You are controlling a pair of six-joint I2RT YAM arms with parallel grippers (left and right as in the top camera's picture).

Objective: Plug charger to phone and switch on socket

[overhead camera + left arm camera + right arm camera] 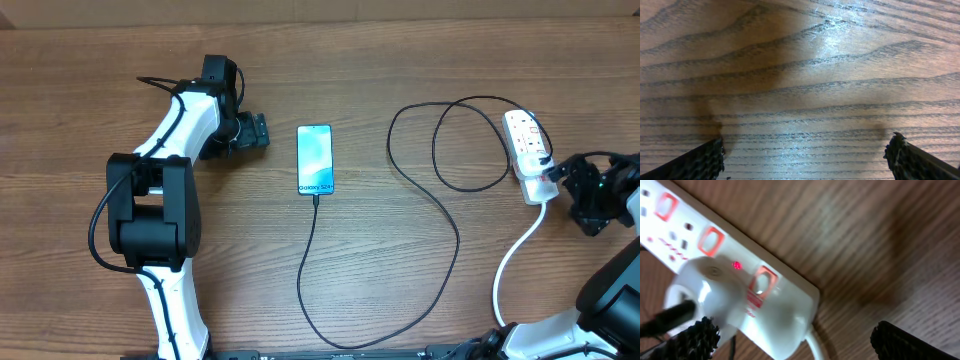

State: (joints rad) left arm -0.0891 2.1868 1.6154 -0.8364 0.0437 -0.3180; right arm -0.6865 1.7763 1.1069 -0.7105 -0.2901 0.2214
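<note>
The phone lies flat mid-table with its screen lit. The charger, a thin black cable, meets the phone's bottom edge and loops right to the socket, a white power strip. My left gripper rests open left of the phone, with only bare wood between its fingers. My right gripper is open at the near end of the socket. In the right wrist view, that end sits between its fingertips, a white plug is at the left fingertip, and a small red light glows.
The socket's thick white cord curves down toward the front edge by the right arm's base. The black cable makes wide loops between phone and socket. The left arm stretches along the table's left side.
</note>
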